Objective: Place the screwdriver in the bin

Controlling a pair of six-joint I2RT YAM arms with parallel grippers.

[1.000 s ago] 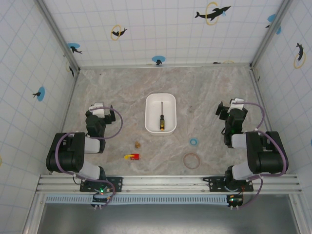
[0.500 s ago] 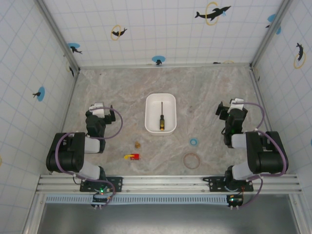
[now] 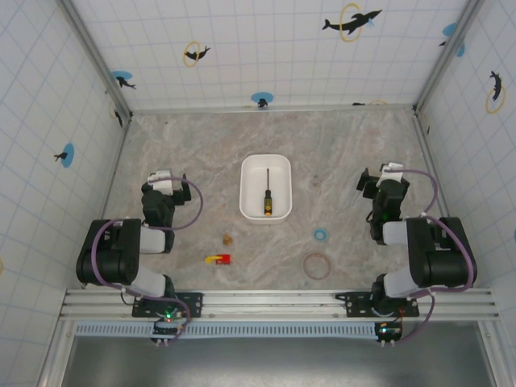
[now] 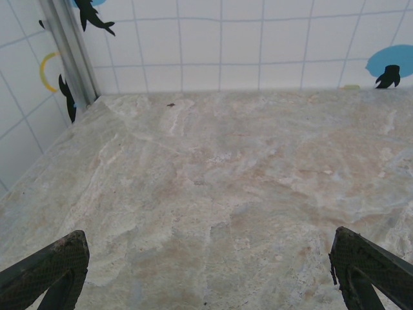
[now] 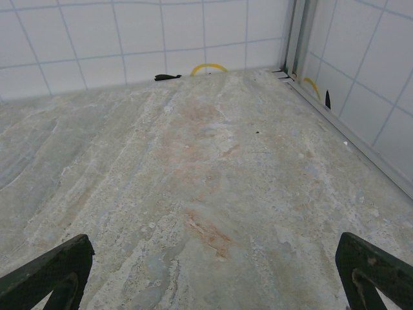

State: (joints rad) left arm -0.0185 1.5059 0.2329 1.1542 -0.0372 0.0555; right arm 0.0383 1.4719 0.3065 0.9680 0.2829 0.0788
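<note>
The white bin (image 3: 279,172) stands in the middle of the table. Inside it lies the screwdriver (image 3: 266,194), its thin dark shaft pointing away from the arms and its yellow-and-black handle at the near end. My left gripper (image 3: 166,178) rests well left of the bin, pointing toward the far wall. In the left wrist view it (image 4: 210,271) is open over bare table, with its dark fingertips (image 4: 53,266) wide apart. My right gripper (image 3: 388,172) sits well right of the bin. It (image 5: 213,271) is open too, with nothing between its fingertips (image 5: 371,265).
On the near table lie a small red-and-yellow object (image 3: 218,259), a tiny brown piece (image 3: 228,239), a small blue ring (image 3: 321,235) and a larger brownish ring (image 3: 317,265). Tiled walls enclose the table on three sides.
</note>
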